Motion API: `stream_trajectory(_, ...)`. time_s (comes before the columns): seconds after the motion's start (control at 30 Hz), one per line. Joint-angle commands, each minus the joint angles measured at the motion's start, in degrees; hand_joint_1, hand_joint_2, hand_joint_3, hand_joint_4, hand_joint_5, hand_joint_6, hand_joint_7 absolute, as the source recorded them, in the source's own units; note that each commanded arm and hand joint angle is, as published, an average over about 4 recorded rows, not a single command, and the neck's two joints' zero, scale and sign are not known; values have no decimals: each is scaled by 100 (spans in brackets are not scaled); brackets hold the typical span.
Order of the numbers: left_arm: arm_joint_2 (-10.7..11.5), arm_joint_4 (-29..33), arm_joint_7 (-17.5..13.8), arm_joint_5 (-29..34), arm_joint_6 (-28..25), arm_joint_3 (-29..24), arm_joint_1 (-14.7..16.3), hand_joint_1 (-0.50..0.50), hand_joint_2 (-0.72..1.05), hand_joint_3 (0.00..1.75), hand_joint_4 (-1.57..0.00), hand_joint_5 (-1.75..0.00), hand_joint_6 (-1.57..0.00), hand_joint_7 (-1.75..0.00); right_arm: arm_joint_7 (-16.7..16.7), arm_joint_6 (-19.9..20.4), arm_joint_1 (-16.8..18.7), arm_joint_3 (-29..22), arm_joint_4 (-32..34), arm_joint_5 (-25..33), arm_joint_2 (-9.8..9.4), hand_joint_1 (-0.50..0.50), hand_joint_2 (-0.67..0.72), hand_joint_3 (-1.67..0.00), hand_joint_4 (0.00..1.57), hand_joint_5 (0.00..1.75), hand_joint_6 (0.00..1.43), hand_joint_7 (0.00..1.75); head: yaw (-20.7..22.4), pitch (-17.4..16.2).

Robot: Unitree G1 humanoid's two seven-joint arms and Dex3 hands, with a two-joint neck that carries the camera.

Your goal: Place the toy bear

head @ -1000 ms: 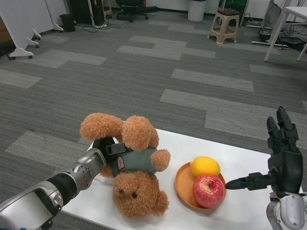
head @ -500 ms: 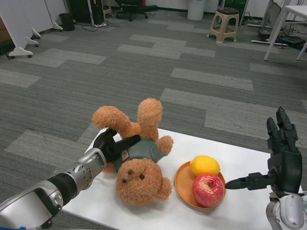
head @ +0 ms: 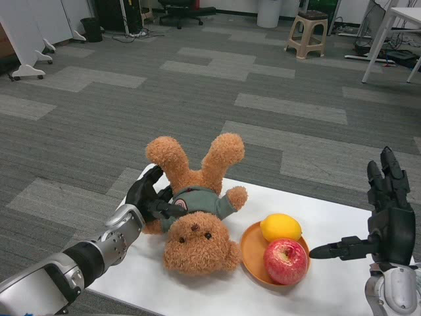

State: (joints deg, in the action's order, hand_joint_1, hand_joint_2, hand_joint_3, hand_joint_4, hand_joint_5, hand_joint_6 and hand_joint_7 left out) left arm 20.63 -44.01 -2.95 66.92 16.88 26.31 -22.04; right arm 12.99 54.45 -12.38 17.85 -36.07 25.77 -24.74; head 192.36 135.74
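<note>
While it lies head-down on the white table point(head: 342, 224), legs in the air, a fuzzy brown toy bear point(head: 197, 210) in a grey-green shirt, left hand point(head: 150, 197) gripping its side, right hand point(head: 385, 227) spread, holding nothing, beside an orange plate point(head: 253, 260) of fruit

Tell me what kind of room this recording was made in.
Probably an office or lab: grey patterned carpet tiles, a rolling office chair and a plastic stool at the back, beyond the robot's white table.
</note>
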Motion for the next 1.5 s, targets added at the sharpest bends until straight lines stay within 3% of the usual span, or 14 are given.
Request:
stream_trajectory(0.03, 28, 103, -48, -4, 255, -51, 86, -48, -55, 9, 0, -59, 0, 0, 6, 31, 3, -40, 4, 7, 13, -33, 28, 0, 0, 19, 0, 7, 9, 10)
stream_trajectory(0.37, -29, 406, -48, -175, 558, -631, 332, -48, -64, 9, 0, -51, 0, 0, 2, 31, 51, -71, 96, 7, 0, -33, 28, 0, 0, 15, 0, 7, 43, 54)
stream_trajectory(0.97, -249, 1331, -2, -852, 1107, -2273, 774, -48, -64, 9, 0, -51, 0, 0, 0, 40, 122, -89, 250, 7, 13, -33, 28, 0, 0, 19, 0, 7, 19, 105)
stream_trajectory(1.33, -222, 2713, -4, -1208, 1265, -2468, 886, -48, -64, 9, 0, -51, 0, 0, -2, 40, 130, -97, 320, 7, 13, -33, 28, 0, 0, 19, 0, 9, -13, 123)
stream_trajectory(1.5, -60, 3223, -15, -1375, 1235, -2253, 879, -48, -64, 9, 0, -41, 0, 0, -7, 40, 130, -97, 329, 7, 20, -33, 28, 0, 0, 15, 0, 7, -35, 133)
